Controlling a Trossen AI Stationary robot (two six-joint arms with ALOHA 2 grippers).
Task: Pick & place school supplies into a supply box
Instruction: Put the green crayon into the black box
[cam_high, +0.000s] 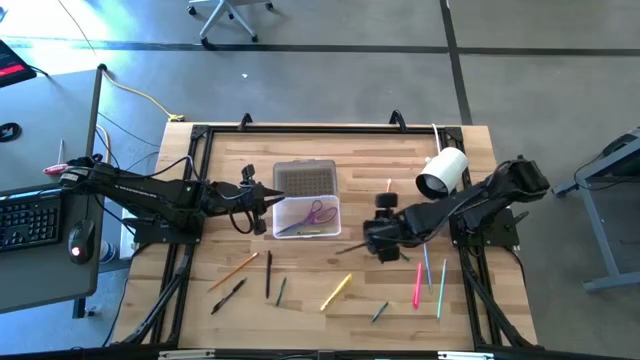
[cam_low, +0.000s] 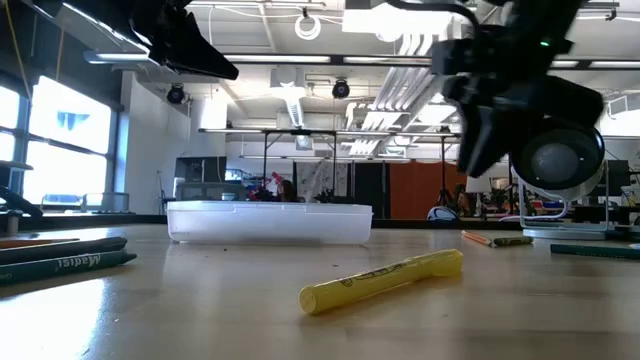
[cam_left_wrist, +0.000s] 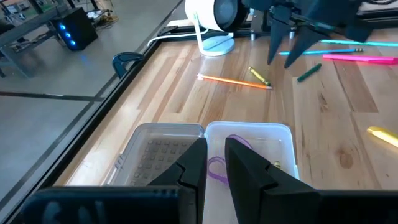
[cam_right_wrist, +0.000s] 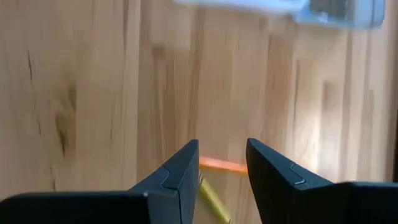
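Nearest to the low camera lies a yellow marker (cam_low: 382, 280) on the wooden table (cam_high: 310, 305), with dark green pencils (cam_low: 62, 262) at the table edge beside it. Seen from above, more pens and pencils are scattered along the front part of the table: an orange pencil (cam_high: 233, 270), some black ones (cam_high: 268, 274), a pink pen (cam_high: 418, 284) and light blue pens (cam_high: 441, 287) on the right.

Farther back, the right gripper (cam_high: 380, 238) hangs a little above the table, near the right-side pens. Its fingers (cam_right_wrist: 180, 171) are apart with nothing between them, and an orange and a yellow piece show on the wood just beyond them.

Behind this stands the clear box (cam_high: 307, 215) with its lid (cam_high: 304, 179) folded open. The scissors (cam_high: 318, 212) and a pencil are already inside. The left gripper (cam_high: 262, 196) waits at the left side of the box, fingers (cam_left_wrist: 198, 163) slightly parted and empty. The white lamp (cam_high: 443, 171) stands at the far right.

The risk I see is that the pens are thin and round. If the right fingers close off-centre, a pen may roll away or tilt in the grasp. Also, the left gripper is close to the box, so the arms could meet there.
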